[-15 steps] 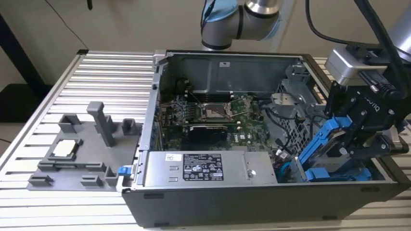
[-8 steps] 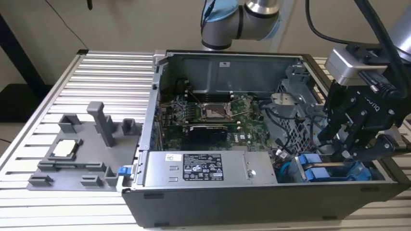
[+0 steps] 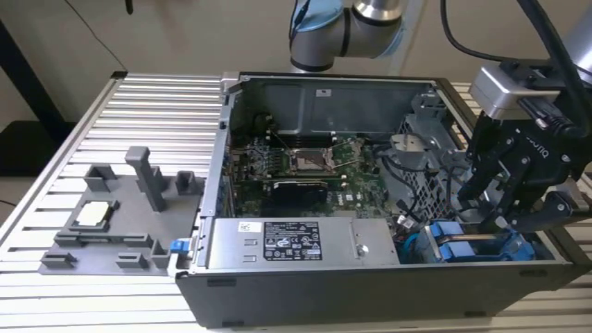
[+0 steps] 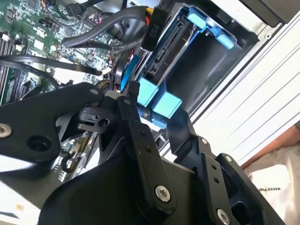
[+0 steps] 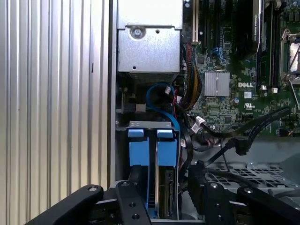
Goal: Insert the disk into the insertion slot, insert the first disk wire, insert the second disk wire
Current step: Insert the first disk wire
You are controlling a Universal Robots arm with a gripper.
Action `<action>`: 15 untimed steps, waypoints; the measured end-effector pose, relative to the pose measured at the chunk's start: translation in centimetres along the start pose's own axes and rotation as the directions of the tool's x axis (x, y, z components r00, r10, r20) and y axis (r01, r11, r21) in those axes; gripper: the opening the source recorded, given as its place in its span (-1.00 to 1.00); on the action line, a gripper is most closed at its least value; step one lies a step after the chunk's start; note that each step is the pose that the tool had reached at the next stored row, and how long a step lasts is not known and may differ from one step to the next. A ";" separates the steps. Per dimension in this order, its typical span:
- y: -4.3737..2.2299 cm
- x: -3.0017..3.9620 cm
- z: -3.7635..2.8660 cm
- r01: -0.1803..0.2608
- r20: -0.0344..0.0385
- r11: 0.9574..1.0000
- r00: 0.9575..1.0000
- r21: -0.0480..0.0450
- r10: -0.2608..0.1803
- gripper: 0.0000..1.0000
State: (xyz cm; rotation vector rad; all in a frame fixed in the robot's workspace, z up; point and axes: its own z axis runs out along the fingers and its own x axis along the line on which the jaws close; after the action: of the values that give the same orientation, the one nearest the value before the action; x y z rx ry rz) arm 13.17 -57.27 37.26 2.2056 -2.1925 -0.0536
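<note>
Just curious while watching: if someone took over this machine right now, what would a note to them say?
Hand: open, straddling the blue tabs at the drive bay of the computer case.
Disk: sitting in the bay, in its blue frame.
Done: the disk looks inserted.
Left: both wire steps, it seems. The disk's socket looks bare, and a black plug hangs beside it.

The exterior view looks down from high and far back onto the whole open computer case on the slatted bench. Both wrist views ride close behind the jaws, facing past them to the blue drive carriers just ahead. The exterior view shares those carriers.
</note>
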 end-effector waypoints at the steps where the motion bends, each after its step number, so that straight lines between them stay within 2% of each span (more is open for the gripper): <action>1: 0.01 -0.01 -0.19 0.000 -0.002 1.000 1.000 0.000 0.000 0.06; 5: 0.03 -0.10 -0.77 0.000 -0.008 1.000 1.000 0.000 0.000 0.06; 10: 0.05 -0.18 -1.11 0.000 -0.008 1.000 1.000 0.001 0.000 0.06; 11: 0.04 -0.18 -1.15 0.000 -0.005 1.000 1.000 0.002 0.000 0.06; 12: 0.05 -0.18 -1.17 0.000 0.001 1.000 1.000 0.004 0.000 0.06; 14: 0.08 -0.18 -1.20 0.001 0.022 1.000 1.000 0.011 -0.001 0.06; 15: 0.09 -0.18 -1.20 0.001 0.034 1.000 0.999 0.016 -0.002 0.06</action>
State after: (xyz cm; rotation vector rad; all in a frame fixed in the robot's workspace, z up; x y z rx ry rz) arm 13.14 -57.09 38.46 2.2315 -2.2164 -0.0749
